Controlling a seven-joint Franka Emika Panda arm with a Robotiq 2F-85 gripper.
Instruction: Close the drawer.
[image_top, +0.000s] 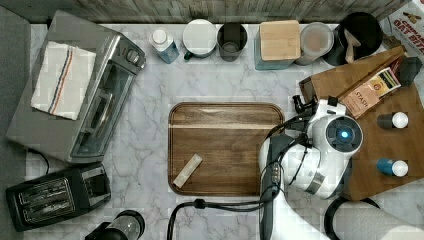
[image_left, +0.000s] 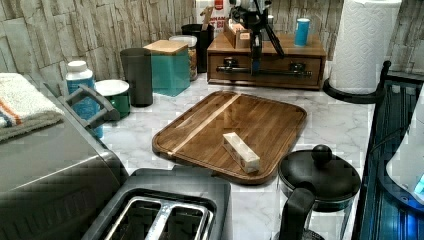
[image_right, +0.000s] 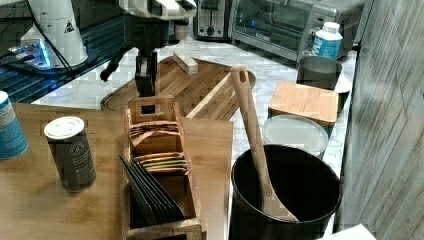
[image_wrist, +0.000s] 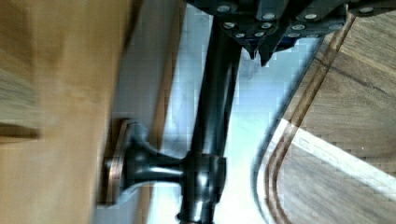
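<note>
Wooden and medium brown, the drawer sits in a low cabinet at the far end of the desk in the left view, its front nearly level with the cabinet face. Its long black bar handle runs across the front. The end effector hangs straight down at the handle's middle; in the wrist view the bar passes right under it, standing off the drawer front on a round black mount. The end effector is nearly closed at the bar, not open around it.

Readable writing is sparse: "STASH" on an orange tea box in the caddy on the cabinet top, and "OAT BIT" on a box at the top view's upper right corner.

A strip of bare marble separates the drawer front from the dark rounded-corner tray, which carries one pale block. Just beside the cabinet on the left view's right stands a paper towel roll; on the left view's left stand a black pot, a jar and a teal canister with a wooden lid – none touching the drawer. Farther off are a toaster oven, a toaster and a black-lidded press, while the arm's black cable crosses the desk along the tray's edge
</note>
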